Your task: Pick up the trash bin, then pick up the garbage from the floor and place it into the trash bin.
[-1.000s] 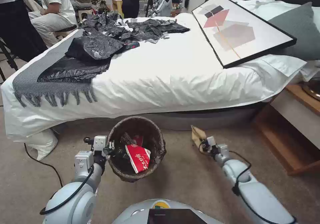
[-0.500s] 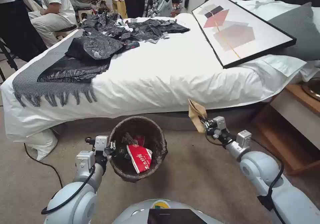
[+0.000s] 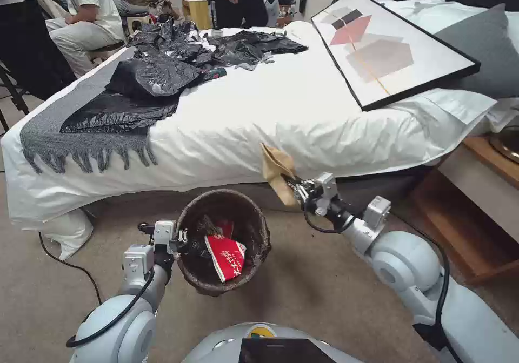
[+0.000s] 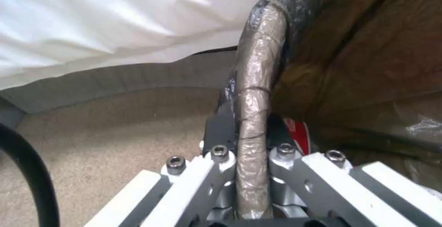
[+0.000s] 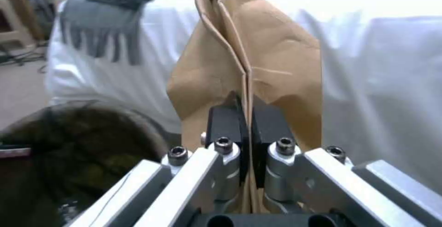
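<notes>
At bed side, over carpet: right gripper (image 3: 294,186) held the tan paper bag (image 3: 277,171) up in the air, just right of and above the trash bin (image 3: 223,239), in front of the white sheet (image 3: 259,120).
Right grip: black pads (image 5: 226,123) pressed together on a lower fold of the bag; bag stood up beyond the fingertips.
Left grip: left gripper (image 3: 181,240) pinched the bin's rim (image 4: 253,116), one finger inside, one outside, bag liner folded over rim betw. them.
Bin: held off the carpet at robot's left-front, mouth up, slightly tipped twd the camera; red-white carton (image 3: 225,255) lay inside.
Bag handling (est.): v. light, thin creased paper, floppy, likely to bend or swing; not fragile, not slippery. Pinch on a doubled fold looked the right hold; a single-layer edge could tear.
Bag axis: long axis roughly upright, leaning a little twd the bed; open/crumpled end up, gripped end down.
Bin handling (est.): light, stiff plastic wall; liner film slick, so rim pinch could slip if bin tilted.
</notes>
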### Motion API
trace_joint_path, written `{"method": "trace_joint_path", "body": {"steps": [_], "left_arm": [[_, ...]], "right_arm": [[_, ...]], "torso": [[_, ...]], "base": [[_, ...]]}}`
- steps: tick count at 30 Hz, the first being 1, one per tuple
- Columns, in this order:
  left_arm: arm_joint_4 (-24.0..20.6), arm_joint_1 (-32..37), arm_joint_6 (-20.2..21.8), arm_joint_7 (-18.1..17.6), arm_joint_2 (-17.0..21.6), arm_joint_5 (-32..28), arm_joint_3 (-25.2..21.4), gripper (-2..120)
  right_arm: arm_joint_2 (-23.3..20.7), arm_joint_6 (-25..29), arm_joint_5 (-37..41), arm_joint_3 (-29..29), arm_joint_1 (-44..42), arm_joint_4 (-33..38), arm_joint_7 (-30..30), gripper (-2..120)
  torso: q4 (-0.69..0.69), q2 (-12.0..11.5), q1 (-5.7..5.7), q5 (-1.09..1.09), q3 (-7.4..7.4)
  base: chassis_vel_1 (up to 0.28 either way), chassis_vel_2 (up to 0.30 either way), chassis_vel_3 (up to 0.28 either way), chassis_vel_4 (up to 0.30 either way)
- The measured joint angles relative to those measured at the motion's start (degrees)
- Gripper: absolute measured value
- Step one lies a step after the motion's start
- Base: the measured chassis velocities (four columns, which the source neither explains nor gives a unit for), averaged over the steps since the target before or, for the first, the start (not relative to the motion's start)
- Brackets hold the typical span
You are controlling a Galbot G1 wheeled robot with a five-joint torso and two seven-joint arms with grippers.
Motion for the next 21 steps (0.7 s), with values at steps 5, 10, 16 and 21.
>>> {"method": "trace_joint_path", "body": {"steps": [5, 10, 16, 21], "left_arm": [[0.0, 0.1, 0.1, 0.0, -0.1, 0.0, 0.0, 2], [0.0, -0.1, 0.1, 0.0, -0.3, 0.0, 0.2, 2], [0.0, 0.0, 0.1, 0.0, -0.7, 0.3, 0.3, 2], [0.0, 0.3, 0.1, 0.0, -0.6, 0.3, 0.1, 2]], "right_arm": [[-1.1, -1.8, 2.4, -4.3, 4.4, 0.5, -0.4, 0], [-2.7, -2.4, 4.2, -7.4, 7.4, 0.8, -0.6, 0], [-4.2, -2.8, 5.5, -14.4, 11.6, 0.9, -0.6, 0], [-4.2, -2.8, 4.9, -17.5, 13.2, 0.3, -0.5, 0]], "torso": [[-0.01, 0.0, 0.0, 0.0, 0.0], [-0.01, 0.0, 0.0, 0.0, 0.0], [-0.01, 0.0, 0.0, -0.01, 0.0], [0.0, 0.0, 0.0, 0.0, 0.0]], "base": [[0.0, 0.0, 0.0, 0.0], [0.0, 0.0, 0.0, 0.0], [0.0, 0.0, 0.0, 0.0], [0.0, 0.0, 0.0, 0.0]]}}
